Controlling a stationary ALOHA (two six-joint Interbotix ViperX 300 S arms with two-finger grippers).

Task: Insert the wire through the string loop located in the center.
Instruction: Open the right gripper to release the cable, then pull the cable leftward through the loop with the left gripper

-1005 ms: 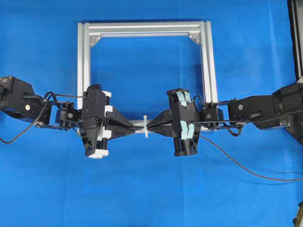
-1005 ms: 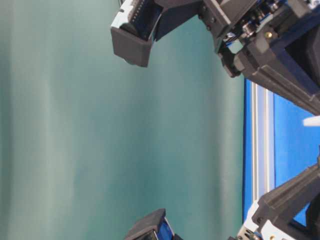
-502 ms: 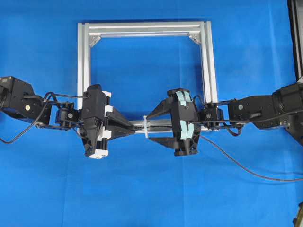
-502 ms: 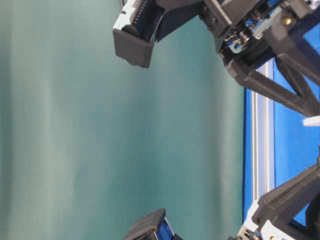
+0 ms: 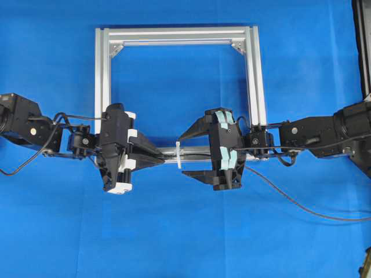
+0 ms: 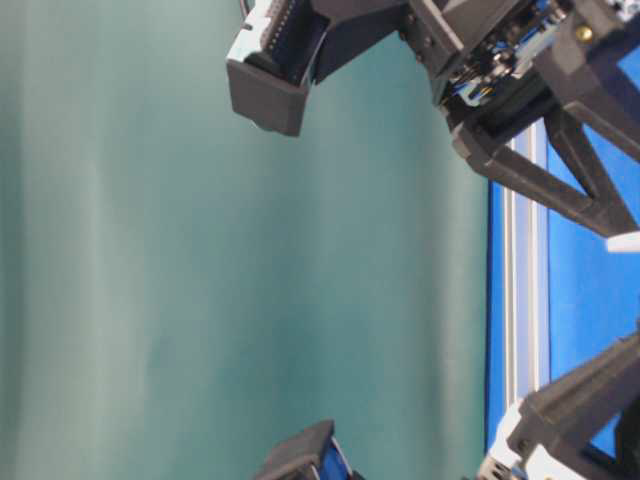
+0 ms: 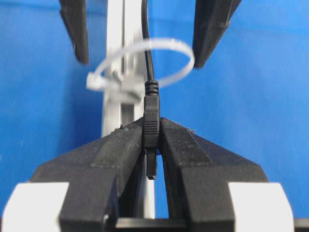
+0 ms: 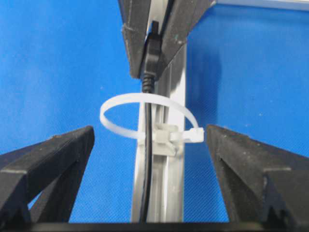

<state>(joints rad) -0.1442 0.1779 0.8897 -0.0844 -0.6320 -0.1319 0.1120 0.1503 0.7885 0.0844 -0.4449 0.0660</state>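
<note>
Overhead view: the right gripper (image 5: 184, 155) is now standing spread wide, one finger above and one below the lower bar of the aluminium frame (image 5: 102, 75), where a second ago it was pinched shut against the string loop (image 5: 178, 155). The left gripper (image 5: 164, 156) is keeping clenched just left of the loop. I judge this a handover: the right side has let go because the left is holding the plug on the far side of the loop, so the insertion looks essentially done. The wire (image 5: 301, 204) is trailing off toward the right edge of the blue worktop (image 5: 185, 231); its thin run along the bar is hard to make out here.

Table-level view: it is showing mostly a green backdrop, with arm parts cut off at the edges; the right arm's fingers are gaping, but wire and loop are barely showing.

Left wrist view: the left gripper (image 7: 153, 145) is grasping the wire's plug (image 7: 151, 121), and the cable is running back through the string loop (image 7: 145, 63).

Right wrist view: the right gripper (image 8: 149, 145) is released, its fingers (image 8: 53, 159) flanking the string loop (image 8: 145, 118), with the wire (image 8: 147, 159) threading it. Where the cable goes below the frame edge is cut off.
</note>
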